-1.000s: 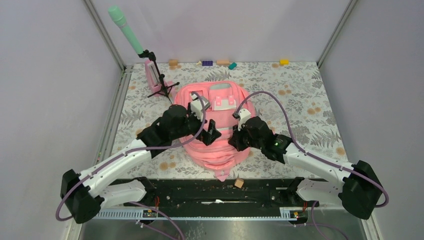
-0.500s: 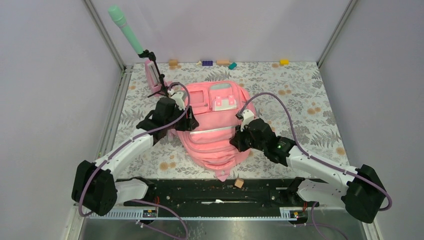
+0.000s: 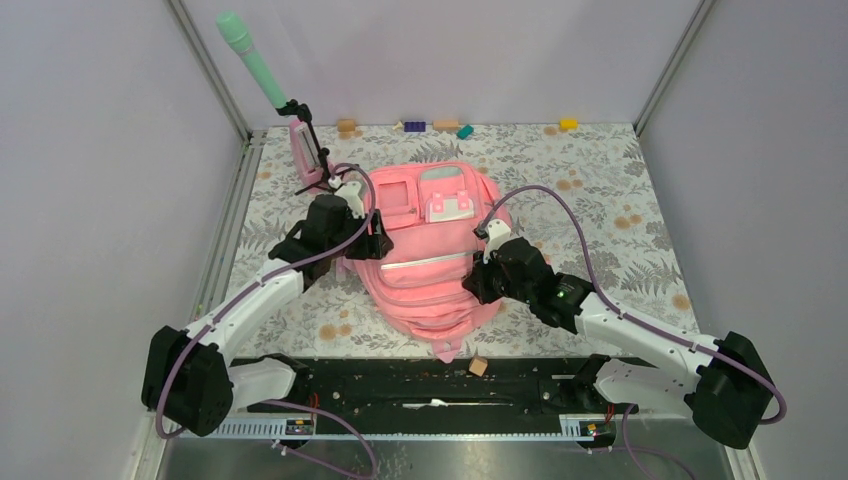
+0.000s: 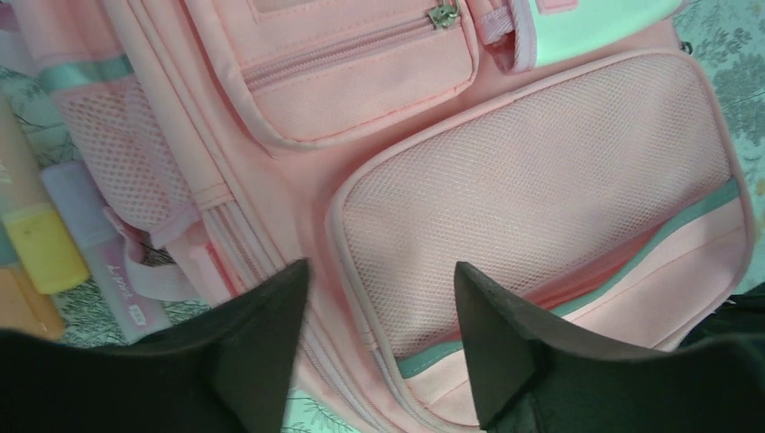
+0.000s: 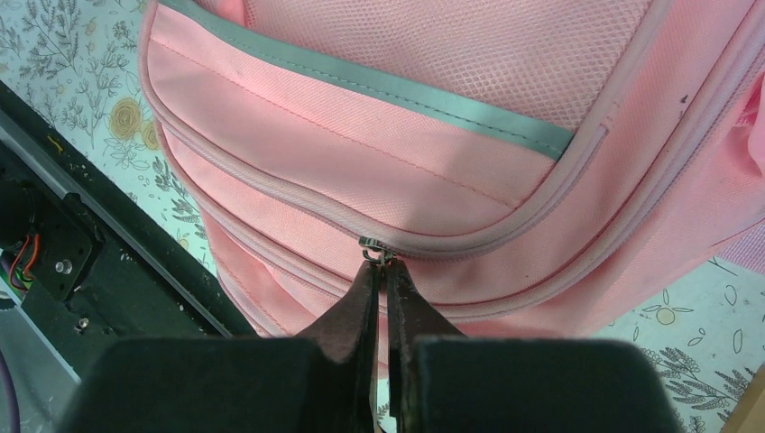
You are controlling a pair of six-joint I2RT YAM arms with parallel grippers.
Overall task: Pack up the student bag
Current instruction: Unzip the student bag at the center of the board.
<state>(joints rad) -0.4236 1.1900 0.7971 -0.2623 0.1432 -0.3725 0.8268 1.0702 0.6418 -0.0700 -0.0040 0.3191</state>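
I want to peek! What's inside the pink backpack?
Nothing inside shows: the student bag hides it under fabric, and the zippers in view look shut. The right tool pinches a zipper pull. Some pens lie outside, beside the bag.

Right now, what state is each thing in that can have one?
student bag, lying front-up on the table
small front pocket, zipped shut
left claw, open and empty over mesh pocket
right claw, shut on zipper pull
microphone, propped at a tilt
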